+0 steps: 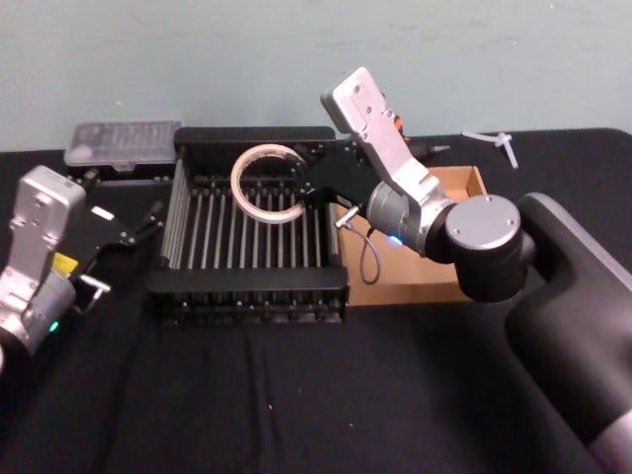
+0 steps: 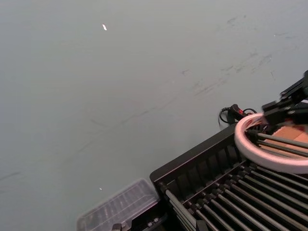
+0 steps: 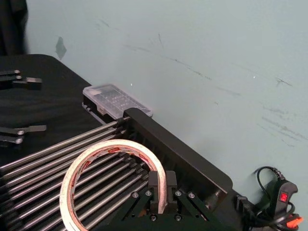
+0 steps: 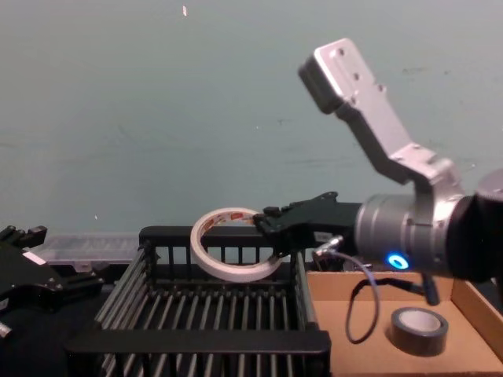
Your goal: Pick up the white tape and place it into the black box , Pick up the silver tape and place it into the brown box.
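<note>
My right gripper (image 1: 302, 190) is shut on the white tape (image 1: 267, 184), a thin cream ring with red print inside. It holds the ring tilted above the back half of the black box (image 1: 247, 286). In the right wrist view the fingers (image 3: 155, 185) pinch the ring's band (image 3: 77, 173) over the crate's bar floor. The silver tape (image 4: 419, 330) lies flat in the brown box (image 4: 471, 349), to the right of the crate and under my right arm. Left of the crate, low over the table, my left gripper (image 1: 123, 247) stands open and holds nothing.
A clear plastic case (image 1: 123, 144) lies behind the crate's back left corner. Small white parts (image 1: 494, 143) sit at the table's back right. A cable (image 1: 370, 252) from my right wrist hangs over the brown box (image 1: 434, 286). A pale wall stands close behind the table.
</note>
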